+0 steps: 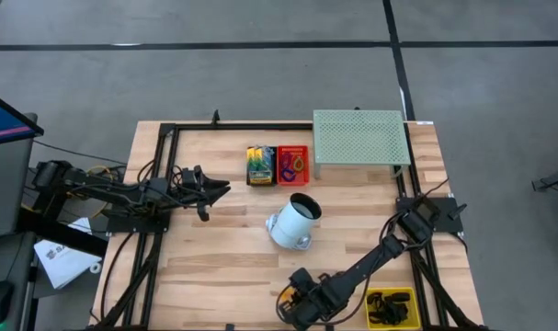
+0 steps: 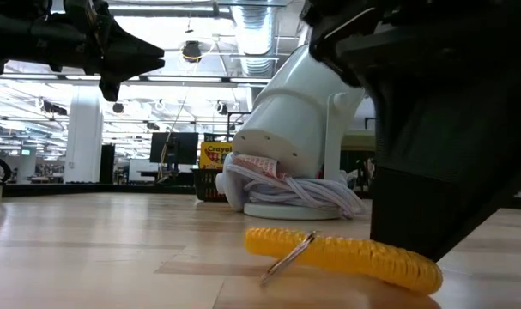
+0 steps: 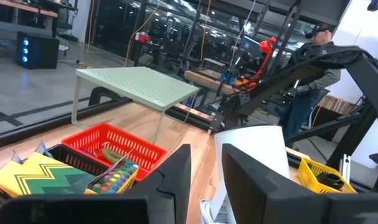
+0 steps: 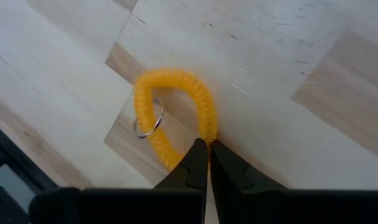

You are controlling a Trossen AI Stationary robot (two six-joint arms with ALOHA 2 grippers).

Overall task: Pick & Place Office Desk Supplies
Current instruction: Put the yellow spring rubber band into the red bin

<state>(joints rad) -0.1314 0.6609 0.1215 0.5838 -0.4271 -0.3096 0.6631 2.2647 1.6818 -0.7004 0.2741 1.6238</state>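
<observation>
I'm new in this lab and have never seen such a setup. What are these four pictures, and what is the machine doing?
It is a robot with two dark arms at a wooden table. One picture looks straight down, one sits at table height, and two come from cameras on the wrists.

On the table are a white lamp standing on its base, a green mesh shelf, a black basket, a red basket and a yellow bin.

The right gripper is low at the near edge, shut on a yellow coil keyring lying on the wood. The left gripper hangs above the table, holding nothing.
</observation>
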